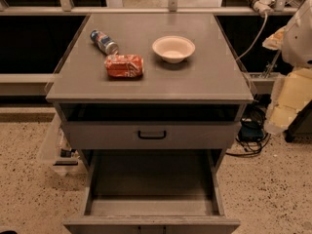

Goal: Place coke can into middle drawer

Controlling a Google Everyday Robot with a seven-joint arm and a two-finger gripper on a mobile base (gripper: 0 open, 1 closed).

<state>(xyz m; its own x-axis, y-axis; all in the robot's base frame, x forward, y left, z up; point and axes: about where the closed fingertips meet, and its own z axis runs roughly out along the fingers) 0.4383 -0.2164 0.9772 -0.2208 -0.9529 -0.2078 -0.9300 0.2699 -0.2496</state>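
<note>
On the desk (209, 82), left of the middle of its grey top, the coke can (124, 66) lies on its side with its length running left to right. It is red-orange with white lettering, but the writing is too blurred to read. Just beyond it, to the far left, a second can lies tipped over: the blue-and-silver can (104, 41), slimmer, its end pointing toward the coke can and close to it without clearly touching. No brand can be read on it either. That makes two cans. To the right of them stands one pale bowl (173, 48), upright and near the coke can but apart from it.

Below the top is a dark open gap, then a grey drawer front (97, 135) carrying one black handle (151, 134). Under that, the middle drawer (151, 206) is pulled out toward the near edge, showing a flat grey floor and low side walls with nothing in it.

Well apart from the can, at the right edge beside the desk, the gripper (283, 108) hangs as pale cream shapes under a white arm section; it is open.
</note>
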